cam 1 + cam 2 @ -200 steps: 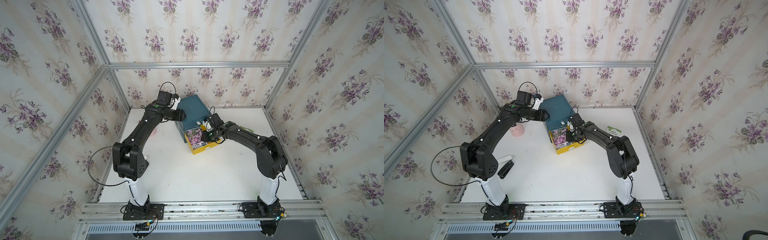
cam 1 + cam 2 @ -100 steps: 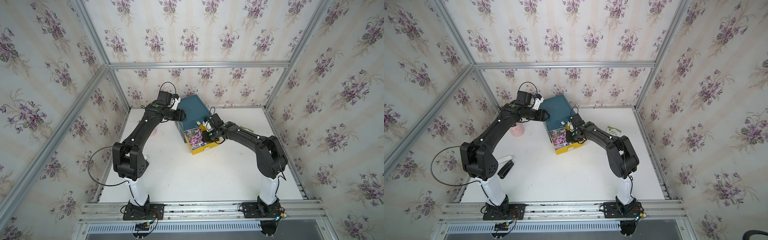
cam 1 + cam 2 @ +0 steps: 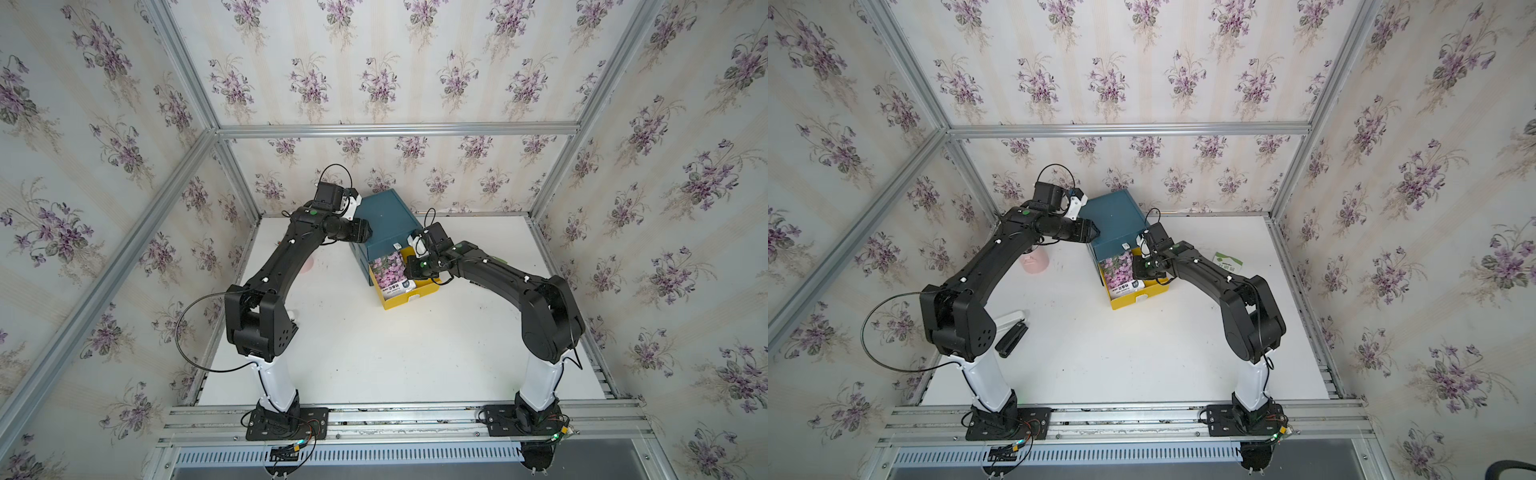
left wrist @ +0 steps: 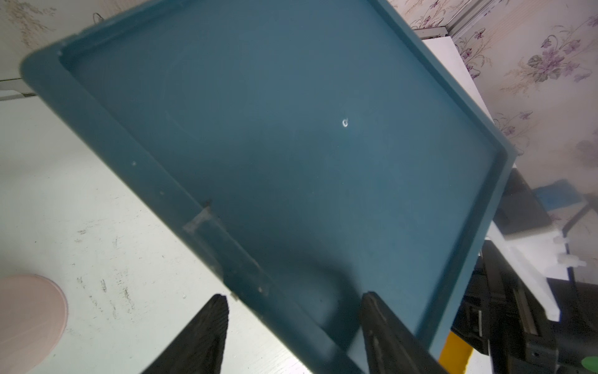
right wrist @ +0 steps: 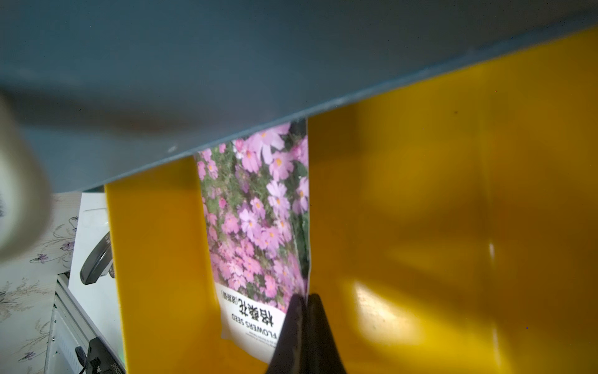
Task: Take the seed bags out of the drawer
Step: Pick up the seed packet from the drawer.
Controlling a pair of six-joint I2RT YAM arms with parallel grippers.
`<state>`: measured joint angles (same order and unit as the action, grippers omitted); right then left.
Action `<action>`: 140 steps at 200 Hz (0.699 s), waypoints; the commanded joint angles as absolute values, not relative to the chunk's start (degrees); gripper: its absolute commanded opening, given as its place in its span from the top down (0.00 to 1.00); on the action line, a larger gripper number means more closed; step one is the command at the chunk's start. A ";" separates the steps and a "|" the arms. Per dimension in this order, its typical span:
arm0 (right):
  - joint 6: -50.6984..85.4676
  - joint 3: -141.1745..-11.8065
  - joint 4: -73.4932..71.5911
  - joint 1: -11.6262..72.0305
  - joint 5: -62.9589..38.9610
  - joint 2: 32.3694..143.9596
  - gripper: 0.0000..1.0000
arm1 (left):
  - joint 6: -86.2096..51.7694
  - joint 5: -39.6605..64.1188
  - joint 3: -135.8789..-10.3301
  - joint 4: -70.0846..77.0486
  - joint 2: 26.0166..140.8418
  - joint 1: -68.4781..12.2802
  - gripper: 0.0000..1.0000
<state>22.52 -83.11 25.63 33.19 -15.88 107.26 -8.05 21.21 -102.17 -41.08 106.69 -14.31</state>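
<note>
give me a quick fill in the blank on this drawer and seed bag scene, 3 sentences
1. The open drawer holding the pink-flower seed bag is coloured ____.
2. The right end effector is shut on the bag's ____.
3. The left end effector rests at the ____ cabinet.

Missing words: yellow; edge; blue
</note>
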 commanded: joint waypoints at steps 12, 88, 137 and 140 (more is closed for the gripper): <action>23.03 -83.63 26.31 32.75 -15.65 105.87 1.00 | -5.98 19.01 -101.83 -49.48 107.56 -14.35 0.32; 23.08 -83.70 28.03 31.65 -16.17 103.39 1.00 | -5.89 19.23 -101.97 -49.65 107.67 -14.34 0.32; 23.45 -83.70 29.23 31.64 -16.99 101.36 1.00 | -5.80 19.21 -102.13 -49.74 107.75 -14.33 0.32; 23.47 -83.68 29.38 31.64 -17.01 101.23 1.00 | -5.83 19.17 -102.11 -49.65 107.83 -14.33 0.32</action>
<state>22.94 -83.13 28.86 31.73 -16.53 102.28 -7.90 21.61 -102.43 -41.21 106.91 -14.31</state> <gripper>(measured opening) 0.062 0.679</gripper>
